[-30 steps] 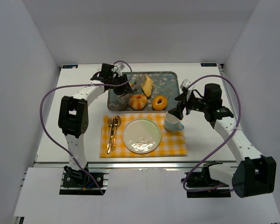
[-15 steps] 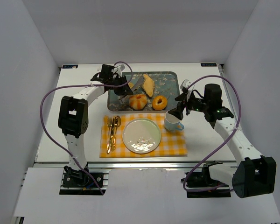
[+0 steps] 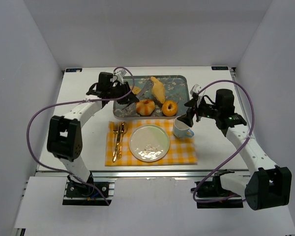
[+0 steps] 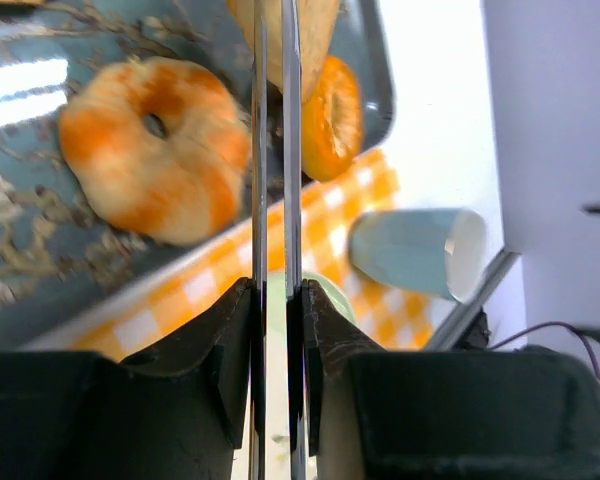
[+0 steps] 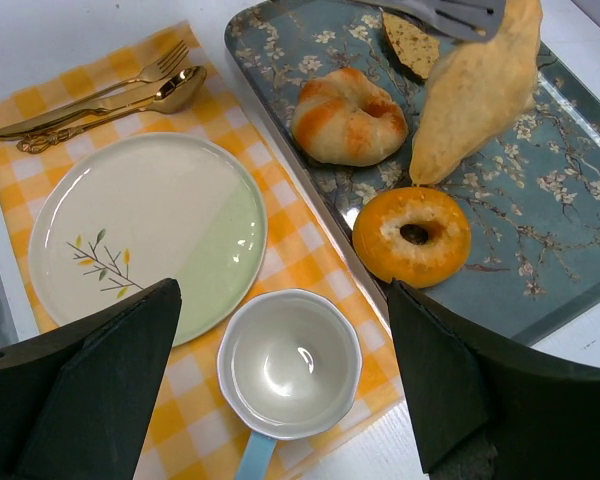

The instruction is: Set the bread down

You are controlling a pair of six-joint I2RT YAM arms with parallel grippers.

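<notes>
We log the left gripper [image 4: 275, 300] pressed nearly closed on the tongs [image 4: 292, 150], whose blades pinch one end of the bread [image 5: 480, 85]. The bread hangs tilted over the tray [image 5: 570, 230], and we cannot tell whether its lower tip touches. Pickup looks done; the carry to the plate [image 5: 150, 235], presumably its destination, remains, while the right gripper [image 5: 282, 300] gapes wide above the cup [image 5: 290, 365], holding nothing.

- One bread [image 5: 475, 95]
- One orange ring doughnut [image 5: 412, 236]
- One striped ring doughnut [image 5: 349, 116]
- One small brown piece [image 5: 410, 45]
- One tray [image 5: 570, 230], one plate [image 5: 130, 230], one cup [image 5: 290, 360]
- One fork [image 5: 130, 78], one spoon [image 5: 175, 90]
- One checked placemat [image 5: 310, 260]
- One pair of tongs [image 5: 450, 15]
</notes>
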